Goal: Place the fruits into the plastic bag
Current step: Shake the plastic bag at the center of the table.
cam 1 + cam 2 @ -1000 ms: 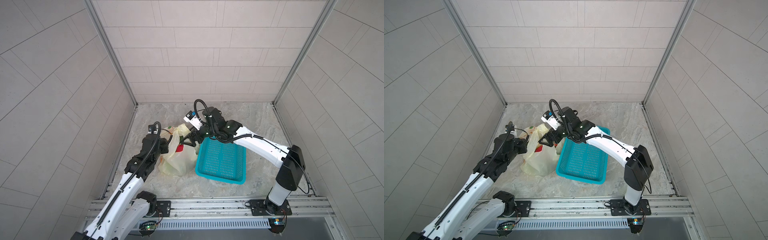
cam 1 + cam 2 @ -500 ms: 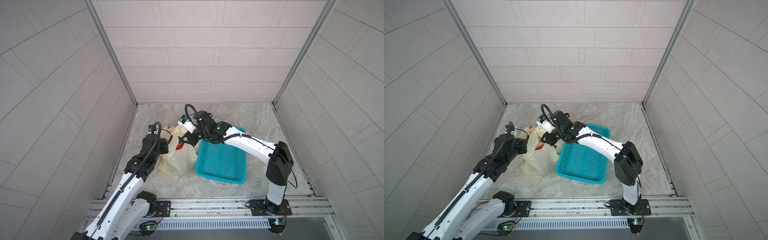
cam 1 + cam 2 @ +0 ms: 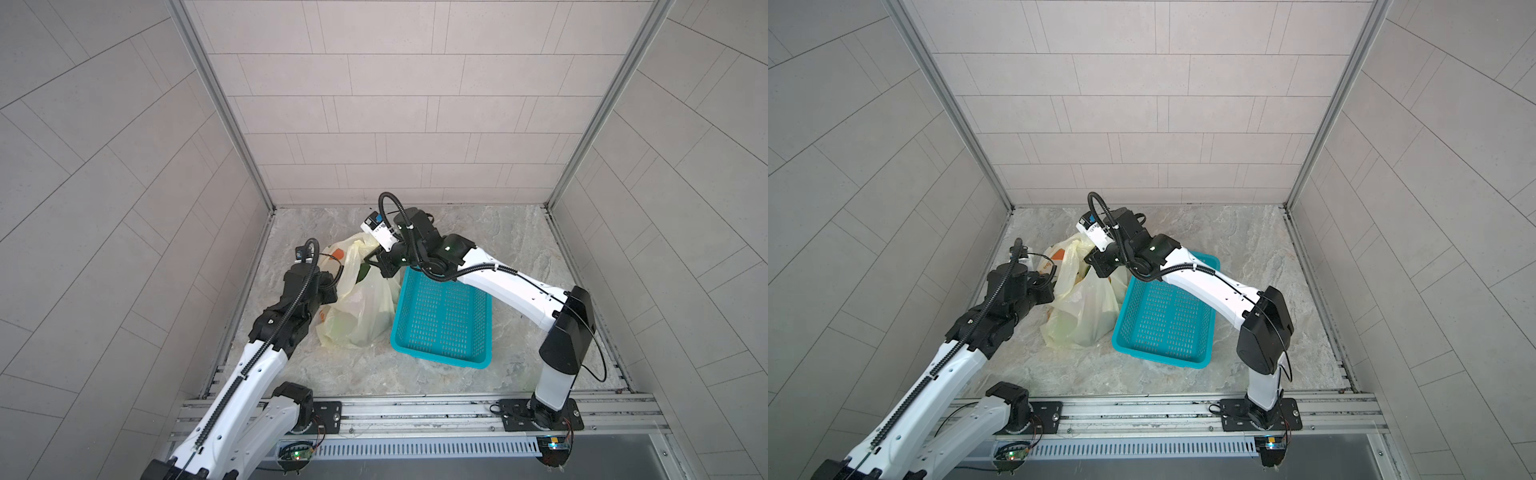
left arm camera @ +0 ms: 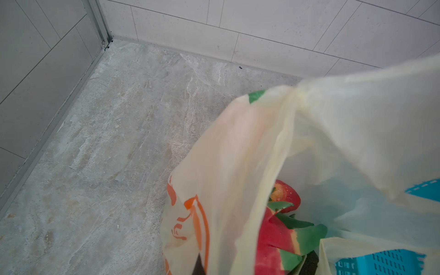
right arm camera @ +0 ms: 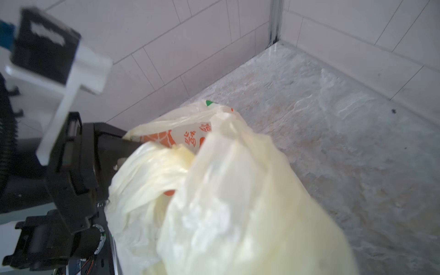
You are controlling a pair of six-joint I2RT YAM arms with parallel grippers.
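The plastic bag (image 3: 360, 309) stands on the surface (image 3: 519, 237), against the left edge of the teal basket (image 3: 442, 322). The dragon fruit (image 4: 273, 238) and a small red fruit (image 4: 287, 196) lie inside. The left pincer (image 5: 125, 140) is open around the bag's left rim. The right pincer (image 3: 372, 261) is pressed together at the mouth; whether it holds film cannot be told. Recommended: raise both rims evenly to avoid spilling. Open room lies far and right; the left wall (image 3: 124, 249) is near.

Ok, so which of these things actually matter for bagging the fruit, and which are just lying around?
Part of the job:
plastic bag, its rim between the left gripper's open fingers
dragon fruit and small red fruit, both inside it

Just lying about:
teal basket, no fruit showing in it
marble tabletop
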